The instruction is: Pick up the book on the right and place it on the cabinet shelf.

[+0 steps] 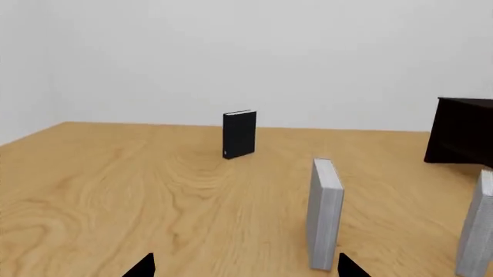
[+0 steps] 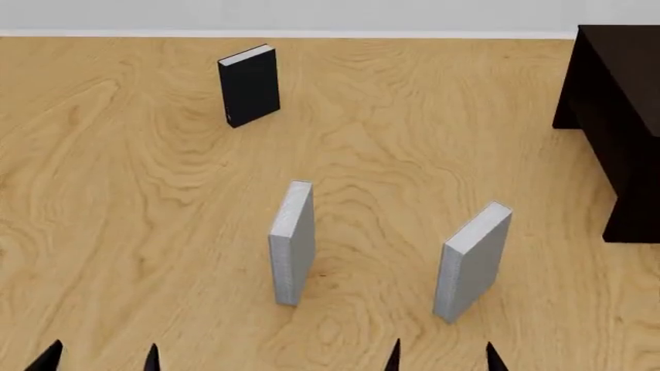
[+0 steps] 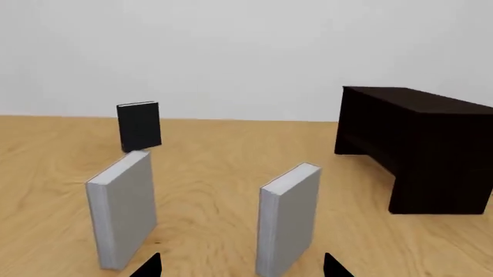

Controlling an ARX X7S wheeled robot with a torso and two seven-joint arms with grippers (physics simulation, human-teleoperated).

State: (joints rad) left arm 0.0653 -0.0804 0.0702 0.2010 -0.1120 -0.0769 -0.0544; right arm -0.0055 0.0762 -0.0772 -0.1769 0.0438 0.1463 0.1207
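Observation:
The book on the right (image 2: 472, 263) is a plain light grey hardcover standing upright on the wooden table; it also shows as the nearer grey book (image 3: 289, 222) in the right wrist view and at the frame edge (image 1: 476, 231) in the left wrist view. The dark cabinet shelf (image 2: 619, 100) (image 3: 419, 150) (image 1: 462, 133) stands at the far right. My right gripper (image 2: 443, 362) (image 3: 241, 268) is open, just short of the book, with nothing held. My left gripper (image 2: 100, 362) (image 1: 246, 268) is open and empty at the near left.
A look-alike grey book (image 2: 292, 243) (image 1: 325, 213) (image 3: 122, 210) stands upright left of the target. A black book (image 2: 249, 85) (image 1: 239, 134) (image 3: 138, 126) stands further back on the left. The wooden table (image 2: 124, 232) ends at a white wall behind.

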